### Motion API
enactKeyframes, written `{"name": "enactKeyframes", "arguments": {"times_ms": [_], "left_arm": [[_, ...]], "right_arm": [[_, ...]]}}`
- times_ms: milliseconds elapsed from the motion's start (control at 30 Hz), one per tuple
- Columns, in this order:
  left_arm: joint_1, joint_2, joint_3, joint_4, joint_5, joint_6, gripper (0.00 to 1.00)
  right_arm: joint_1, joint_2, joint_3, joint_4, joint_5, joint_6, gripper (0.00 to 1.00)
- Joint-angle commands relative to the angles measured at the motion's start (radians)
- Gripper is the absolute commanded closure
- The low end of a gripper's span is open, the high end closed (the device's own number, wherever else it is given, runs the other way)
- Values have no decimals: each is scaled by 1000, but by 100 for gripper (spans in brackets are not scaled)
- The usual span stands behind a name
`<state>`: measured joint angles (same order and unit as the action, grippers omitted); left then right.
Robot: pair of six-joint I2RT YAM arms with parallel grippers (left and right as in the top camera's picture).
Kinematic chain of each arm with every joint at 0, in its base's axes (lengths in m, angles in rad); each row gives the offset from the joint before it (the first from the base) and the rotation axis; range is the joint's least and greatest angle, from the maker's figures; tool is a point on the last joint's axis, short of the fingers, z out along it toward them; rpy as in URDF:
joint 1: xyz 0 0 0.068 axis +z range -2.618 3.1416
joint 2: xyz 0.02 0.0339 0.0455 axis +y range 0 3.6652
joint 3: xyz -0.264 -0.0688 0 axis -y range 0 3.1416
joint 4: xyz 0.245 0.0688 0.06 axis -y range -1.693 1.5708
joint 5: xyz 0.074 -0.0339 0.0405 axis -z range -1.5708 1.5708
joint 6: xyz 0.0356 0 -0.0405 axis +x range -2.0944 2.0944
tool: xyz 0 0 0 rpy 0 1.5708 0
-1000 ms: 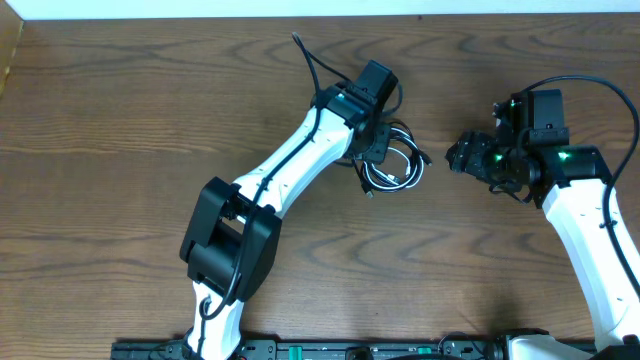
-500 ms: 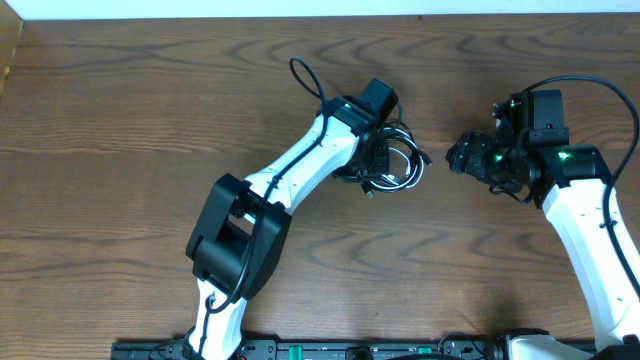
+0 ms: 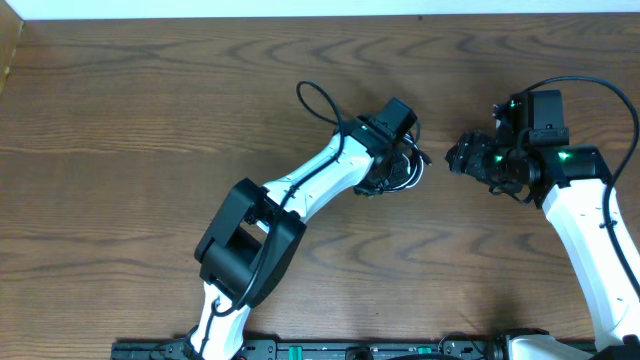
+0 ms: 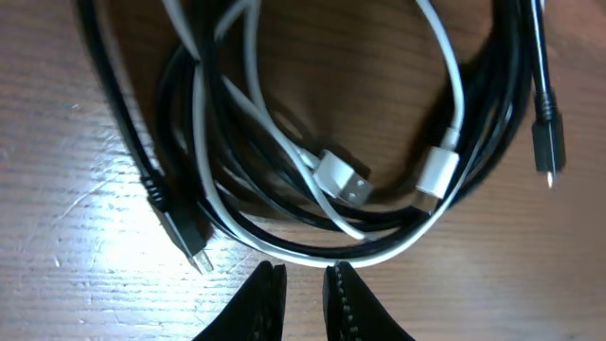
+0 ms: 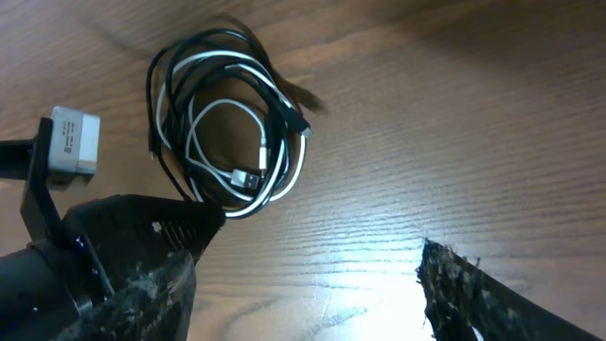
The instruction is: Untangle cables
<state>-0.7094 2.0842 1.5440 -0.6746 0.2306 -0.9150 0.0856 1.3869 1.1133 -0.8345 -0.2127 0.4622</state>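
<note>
The cables [image 4: 312,142] are a small coil of thin black and white cords with plug ends, lying on the wooden table. In the overhead view the cables [image 3: 413,170] are mostly hidden under my left wrist. My left gripper [image 4: 303,273] hovers just at the near edge of the coil, its jaws nearly together with nothing between them. My right gripper [image 5: 303,284] is wide open and empty, to the right of the coil and apart from it. The cables [image 5: 227,133] show whole in the right wrist view. The right gripper [image 3: 462,156] points left towards them.
The wooden table [image 3: 120,150] spreads around both arms. A thick black arm cord [image 3: 316,100] loops up behind my left wrist. The left arm's body [image 5: 85,246] fills the lower left of the right wrist view. A white wall edge [image 3: 200,10] runs along the far side.
My left arm has moved to the right, over the coil, and now covers most of it in the overhead view. The right arm has not moved.
</note>
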Motion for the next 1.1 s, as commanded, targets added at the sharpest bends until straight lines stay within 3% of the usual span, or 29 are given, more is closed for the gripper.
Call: {"name": "enactKeyframes", "arguments": {"times_ms": [0, 333, 1067], "left_arm": [[-3, 13, -13, -3, -80, -127, 81], [-3, 13, -69, 30, -121, -206, 79], [-3, 54, -70, 43, -139, -205, 76]], "right_arm": [[6, 0, 3, -9, -3, -16, 28], [6, 0, 3, -12, -3, -16, 28], [6, 0, 3, -32, -3, -24, 28]]}}
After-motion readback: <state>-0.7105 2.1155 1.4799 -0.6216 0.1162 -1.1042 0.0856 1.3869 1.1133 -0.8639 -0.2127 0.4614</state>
